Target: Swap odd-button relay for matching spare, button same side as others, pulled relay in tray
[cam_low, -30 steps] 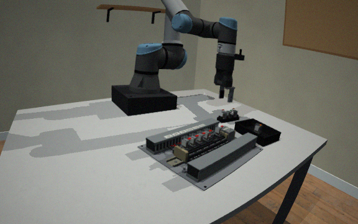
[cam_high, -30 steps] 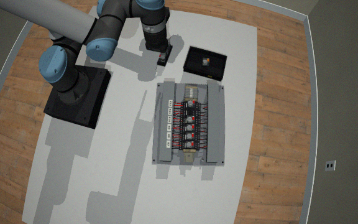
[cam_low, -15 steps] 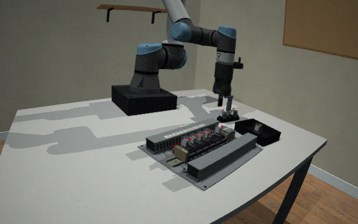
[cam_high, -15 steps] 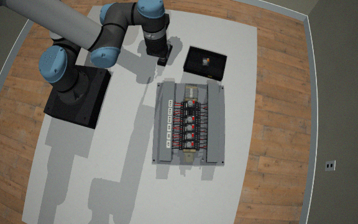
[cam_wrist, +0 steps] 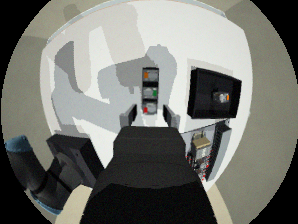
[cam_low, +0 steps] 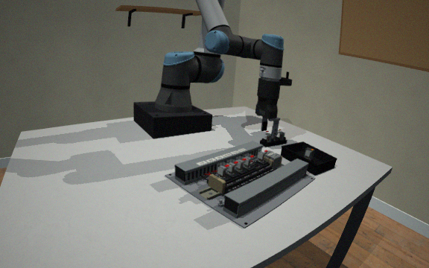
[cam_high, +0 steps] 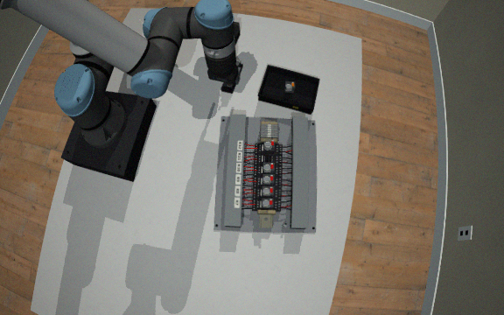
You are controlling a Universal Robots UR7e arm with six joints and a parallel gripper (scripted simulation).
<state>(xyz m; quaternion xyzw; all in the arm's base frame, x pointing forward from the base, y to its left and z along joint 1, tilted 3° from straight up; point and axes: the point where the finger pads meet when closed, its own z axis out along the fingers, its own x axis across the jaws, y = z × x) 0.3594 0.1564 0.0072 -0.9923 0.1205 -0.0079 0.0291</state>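
My gripper point(cam_high: 228, 89) point(cam_low: 269, 131) point(cam_wrist: 149, 109) is open, low over the spare holder point(cam_low: 272, 142) point(cam_wrist: 150, 85). The holder carries spares with an orange button point(cam_wrist: 146, 75), a green button point(cam_wrist: 154, 92) and a red button point(cam_wrist: 146, 109). The red-button spare is nearest the fingers, just ahead of the gap between them in the wrist view; nothing looks gripped. A relay with an orange button point(cam_high: 289, 87) point(cam_low: 308, 152) point(cam_wrist: 220, 96) lies in the black tray point(cam_high: 274, 89) point(cam_low: 295, 158) point(cam_wrist: 204, 109). The row has one empty socket point(cam_high: 269, 157); the relays beside it point(cam_high: 268, 145) point(cam_high: 268, 167) have red buttons.
Grey wire ducts point(cam_high: 233, 131) point(cam_high: 298, 175) stand along both sides of the relay row. Terminal blocks point(cam_high: 269, 129) point(cam_low: 273, 158) sit at the row's end nearer the tray. The tray stands beside the spare holder. The black robot base point(cam_high: 140, 144) point(cam_low: 182, 124) is away from the panel.
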